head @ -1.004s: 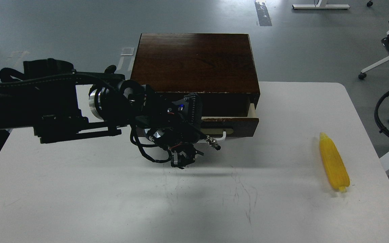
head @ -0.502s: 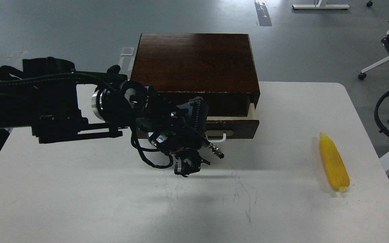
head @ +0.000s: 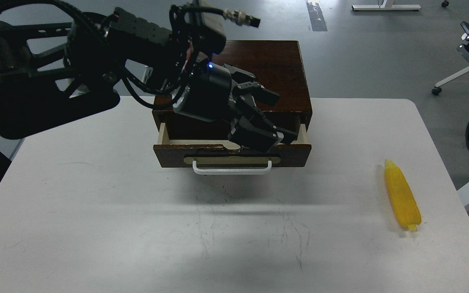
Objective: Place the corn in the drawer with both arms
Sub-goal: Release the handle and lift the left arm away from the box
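One table, white, and one dark wooden box on it. One drawer in that box, with one white handle. One yellow corn. One black arm in sight, carrying one end effector with two fingers

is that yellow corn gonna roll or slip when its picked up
The corn is round and tapered, so a nudge would likely roll it in a curve. Its bumpy surface should help grip. It looks like stiff plastic, probably light.
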Available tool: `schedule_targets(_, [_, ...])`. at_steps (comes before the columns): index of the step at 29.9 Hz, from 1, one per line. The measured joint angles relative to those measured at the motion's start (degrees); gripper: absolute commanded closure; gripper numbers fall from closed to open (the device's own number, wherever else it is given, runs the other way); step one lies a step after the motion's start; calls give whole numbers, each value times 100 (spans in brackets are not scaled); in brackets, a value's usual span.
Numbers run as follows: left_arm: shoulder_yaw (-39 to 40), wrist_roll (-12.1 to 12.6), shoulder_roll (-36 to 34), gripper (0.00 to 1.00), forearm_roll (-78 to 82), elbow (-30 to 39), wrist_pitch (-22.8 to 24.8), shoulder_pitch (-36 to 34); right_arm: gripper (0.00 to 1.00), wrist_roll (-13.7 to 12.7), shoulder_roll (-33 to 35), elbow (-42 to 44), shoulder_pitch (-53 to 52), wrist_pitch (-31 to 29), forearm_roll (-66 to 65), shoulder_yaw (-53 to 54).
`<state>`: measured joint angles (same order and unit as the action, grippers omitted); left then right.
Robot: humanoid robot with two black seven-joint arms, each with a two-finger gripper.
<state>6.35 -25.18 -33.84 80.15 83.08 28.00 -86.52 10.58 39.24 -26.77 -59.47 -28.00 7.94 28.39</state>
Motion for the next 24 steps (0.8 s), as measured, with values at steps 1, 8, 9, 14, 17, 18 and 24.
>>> schedule_targets(1, [26,4,-55,2,-454,-166,0,9,0,3,33,-8,-172,0,-236,-202])
schedule_targets(8, [271,-41,5,2,-3350,-2394,0,310,0,7,117,-31,-1203,-2,-1961,-1241])
schedule_targets(9, [345,-49,70,2,-3813,-2746,0,385,0,7,142,-62,-1324,-1,-2200,-1342])
schedule_targets(14, [627,-45,221,2,-6117,-3767,-1,820,0,-2,309,-1020,-1866,-2,-3763,-2100])
schedule_targets(17, [806,-42,242,2,-7406,-4065,-2,1129,0,-54,595,-2000,-2021,-2,-4814,-2484])
schedule_targets(18, [878,-41,243,2,-7739,-4107,-2,1255,0,-70,677,-2289,-2037,-3,-5139,-2575])
schedule_targets(24, [1828,-19,228,2,-8642,-4153,-2,2086,0,-621,1228,-3619,-1955,61,-6787,-2757])
